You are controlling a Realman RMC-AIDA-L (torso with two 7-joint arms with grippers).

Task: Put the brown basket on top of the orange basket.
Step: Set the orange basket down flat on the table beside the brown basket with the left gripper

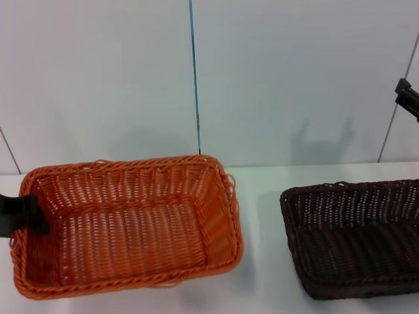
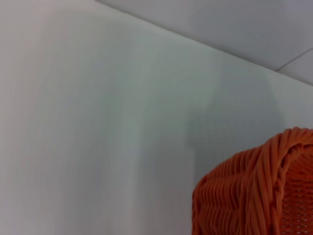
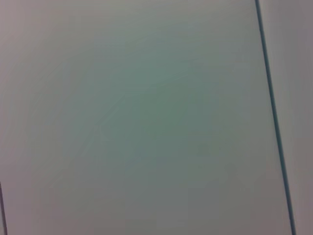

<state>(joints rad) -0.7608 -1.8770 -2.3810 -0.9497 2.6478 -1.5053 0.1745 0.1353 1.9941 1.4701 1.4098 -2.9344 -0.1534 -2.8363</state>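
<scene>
Left pincer [image 1: 26, 216] at orange basket [image 1: 131, 222], brown basket [image 1: 357, 239] apart

a strip of bare white counter [image 1: 262, 196] lies open between the orange basket [image 1: 127, 222] and the brown basket [image 1: 357, 239], which sit well apart. the left pincer [image 1: 23, 216] blocks the orange basket's left rim. a wall [image 1: 294, 78] rises close behind both baskets.

The place looks like a plain test room or lab. A smooth white table [image 1: 262, 196] stands against a wall of large pale grey panels [image 1: 294, 78], with a thin blue-grey vertical seam [image 1: 194, 72] between two of them. No home furniture gives another hint.
</scene>
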